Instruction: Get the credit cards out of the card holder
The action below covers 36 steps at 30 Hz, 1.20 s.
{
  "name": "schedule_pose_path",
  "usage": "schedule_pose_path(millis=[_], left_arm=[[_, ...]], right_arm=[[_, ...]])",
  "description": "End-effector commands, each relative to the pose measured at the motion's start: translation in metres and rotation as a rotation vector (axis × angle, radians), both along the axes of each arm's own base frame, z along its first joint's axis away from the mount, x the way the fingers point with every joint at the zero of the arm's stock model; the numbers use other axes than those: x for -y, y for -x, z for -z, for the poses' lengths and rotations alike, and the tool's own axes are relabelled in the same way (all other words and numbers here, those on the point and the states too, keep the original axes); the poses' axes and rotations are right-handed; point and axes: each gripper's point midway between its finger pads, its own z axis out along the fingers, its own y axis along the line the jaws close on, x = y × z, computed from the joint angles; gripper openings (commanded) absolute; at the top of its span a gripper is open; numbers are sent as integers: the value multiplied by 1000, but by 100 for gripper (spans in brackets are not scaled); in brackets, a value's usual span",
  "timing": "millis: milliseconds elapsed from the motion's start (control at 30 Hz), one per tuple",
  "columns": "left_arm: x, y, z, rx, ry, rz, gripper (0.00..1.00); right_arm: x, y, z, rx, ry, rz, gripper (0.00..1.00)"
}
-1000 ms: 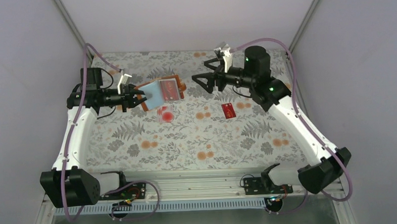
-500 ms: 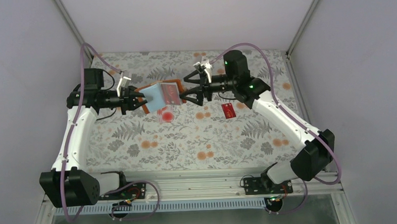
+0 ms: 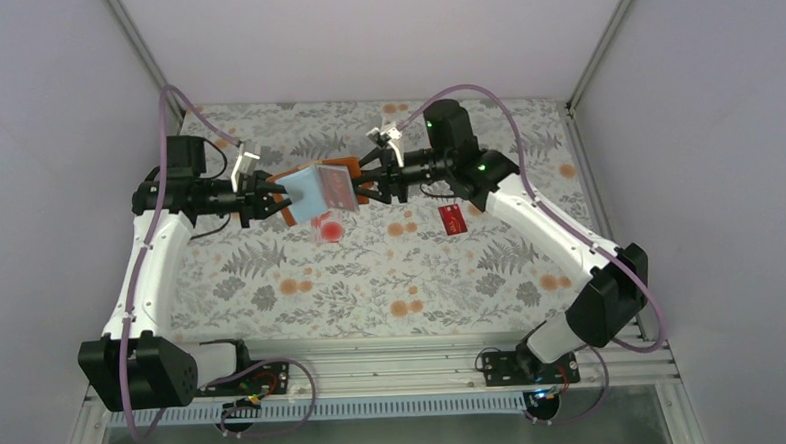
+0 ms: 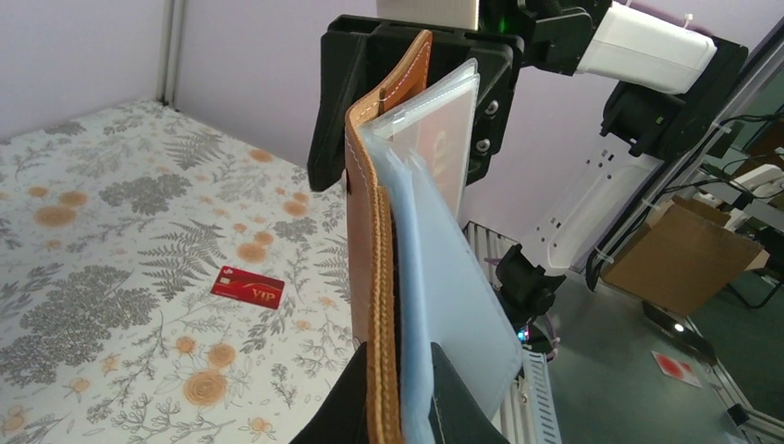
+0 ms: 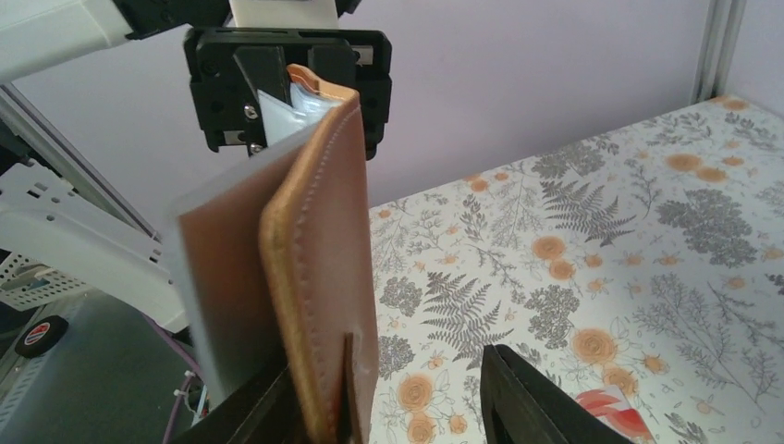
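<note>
The left tool point(image 3: 271, 199) grips the card holder point(image 3: 315, 188) above the counter point(image 3: 421, 271); the right tool point(image 3: 364, 187) straddles its opposite edge, jaws half wide, not clamped.

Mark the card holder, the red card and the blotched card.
card holder point(image 3: 311, 191), top view, its blue plastic sleeve.
red card point(image 4: 247, 287), left wrist view, middle of its face.
blotched card point(image 3: 327, 226), top view, its red blotch.
</note>
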Motion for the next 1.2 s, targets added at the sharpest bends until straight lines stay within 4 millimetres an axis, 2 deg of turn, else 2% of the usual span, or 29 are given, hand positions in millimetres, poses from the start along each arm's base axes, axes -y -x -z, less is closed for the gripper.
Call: schedule_pose_path(millis=[0, 67, 133, 200, 367, 433, 500, 600, 667, 767, 833, 867, 900, 967, 1100, 1133, 1167], left_arm=[[2, 8, -16, 69, 39, 37, 2], [2, 8, -15, 67, 39, 38, 2], [2, 8, -15, 68, 39, 38, 2], [2, 8, -16, 70, 37, 37, 2], [1, 3, -13, 68, 10, 14, 2], [1, 3, -12, 68, 9, 12, 2], [1, 3, -12, 66, 10, 13, 2], [1, 4, -13, 70, 12, 16, 2], [1, 5, -13, 69, 13, 17, 2], [2, 7, -14, 74, 15, 20, 2], [2, 7, -14, 73, 18, 22, 2], [2, 7, -15, 76, 20, 24, 2], [2, 8, -15, 76, 23, 26, 2], [2, 10, -16, 81, 30, 34, 2], [2, 10, -16, 83, 30, 35, 2], [2, 9, -15, 83, 30, 34, 2], [2, 9, -15, 81, 28, 32, 2]], right_arm=[[-12, -2, -3, 14, 5, 8, 46], [-17, -3, 1, 2, 16, 10, 48], [-22, -3, 2, 0, 24, 12, 59], [-20, -3, 0, 15, 29, 22, 66], [7, -11, -2, 102, 84, 137, 78], [17, -2, -9, 126, 70, 116, 83], [20, 20, -20, 155, 25, 25, 90], [16, 35, -23, 133, -12, -64, 90], [13, 30, -20, 116, -8, -54, 90], [7, 12, -16, 99, -2, 17, 89], [2, 7, -16, 89, -6, 23, 79], [-1, 6, -15, 83, -4, 21, 70], [-2, 5, -15, 84, -5, 19, 54], [-4, 5, -15, 86, -13, 10, 37], [-9, 6, -12, 62, -21, -11, 15], [-11, 6, -10, 57, -21, -15, 7], [-14, 6, -9, 50, -20, -21, 4]])
